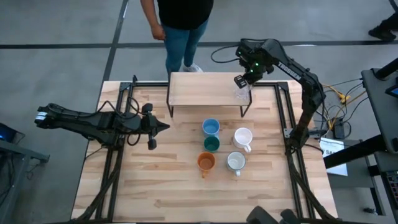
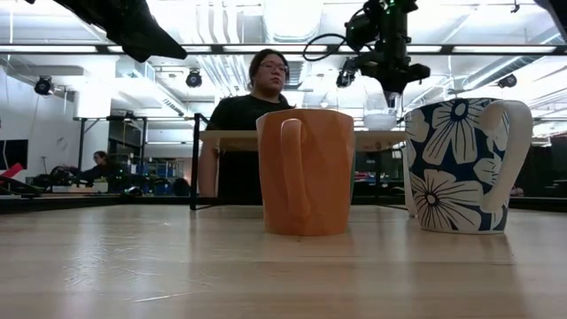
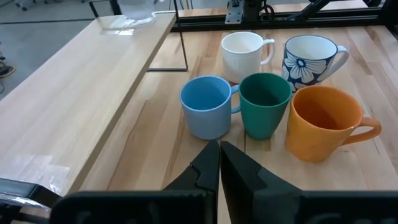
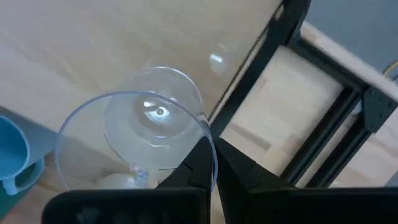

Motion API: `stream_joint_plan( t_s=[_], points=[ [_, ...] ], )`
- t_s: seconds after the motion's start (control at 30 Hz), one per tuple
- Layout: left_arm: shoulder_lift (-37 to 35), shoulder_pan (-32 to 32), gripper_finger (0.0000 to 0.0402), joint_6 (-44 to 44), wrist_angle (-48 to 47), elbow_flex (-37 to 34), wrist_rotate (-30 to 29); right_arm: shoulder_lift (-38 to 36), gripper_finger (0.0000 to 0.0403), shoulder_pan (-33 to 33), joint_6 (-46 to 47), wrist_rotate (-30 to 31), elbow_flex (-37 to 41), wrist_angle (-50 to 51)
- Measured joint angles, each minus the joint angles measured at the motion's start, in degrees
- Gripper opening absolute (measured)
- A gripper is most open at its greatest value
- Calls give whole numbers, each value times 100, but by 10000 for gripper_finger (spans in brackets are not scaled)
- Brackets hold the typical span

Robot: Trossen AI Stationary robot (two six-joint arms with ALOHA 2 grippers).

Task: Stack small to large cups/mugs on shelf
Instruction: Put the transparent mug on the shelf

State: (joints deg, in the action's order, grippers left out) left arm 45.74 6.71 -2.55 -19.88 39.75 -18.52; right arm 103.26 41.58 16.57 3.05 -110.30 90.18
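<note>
My right gripper point(image 1: 241, 81) is shut on the clear glass point(image 1: 241, 94) over the right end of the light-wood shelf point(image 1: 205, 89). The glass also shows in the low view point(image 2: 381, 116) and in the right wrist view point(image 4: 140, 134). The light blue mug point(image 1: 211, 127), dark green cup point(image 1: 211, 144), white mug point(image 1: 242, 138), orange mug point(image 1: 206, 162) and blue-flowered white mug point(image 1: 236, 162) stand upright on the table in front of the shelf. My left gripper point(image 1: 163, 126) is shut and empty, left of the mugs and above the table. My right gripper pinches the glass's rim point(image 4: 210, 144), on the side toward the shelf's right end. One finger is inside the glass and one outside. The fingers come from above, pointing down. The glass stays upright, its base at the shelf top point(image 2: 381, 129); whether it rests there I cannot tell.
A person point(image 1: 180, 25) stands just behind the table's far edge, behind the shelf. Black frame rails point(image 1: 283, 118) run along both sides of the table. The shelf's top is bare left of the glass point(image 3: 93, 81).
</note>
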Motion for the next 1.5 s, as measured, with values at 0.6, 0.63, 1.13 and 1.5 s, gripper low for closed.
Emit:
stream_joint_plan(
  t_s=[0.6,0.63,1.13,1.5],
  points=[
    [0,-1,0,0,-4,0,2,913,8,265,-378,-6,-1269,-18],
    [0,-1,0,0,-4,0,0,906,8,277,-392,-7,-1238,-22],
    [0,-1,0,0,-6,0,-13,885,8,496,-564,-14,-1198,-15],
    [0,-1,0,-2,-4,0,-20,885,8,737,-663,-2,-1196,-15]
  ],
)
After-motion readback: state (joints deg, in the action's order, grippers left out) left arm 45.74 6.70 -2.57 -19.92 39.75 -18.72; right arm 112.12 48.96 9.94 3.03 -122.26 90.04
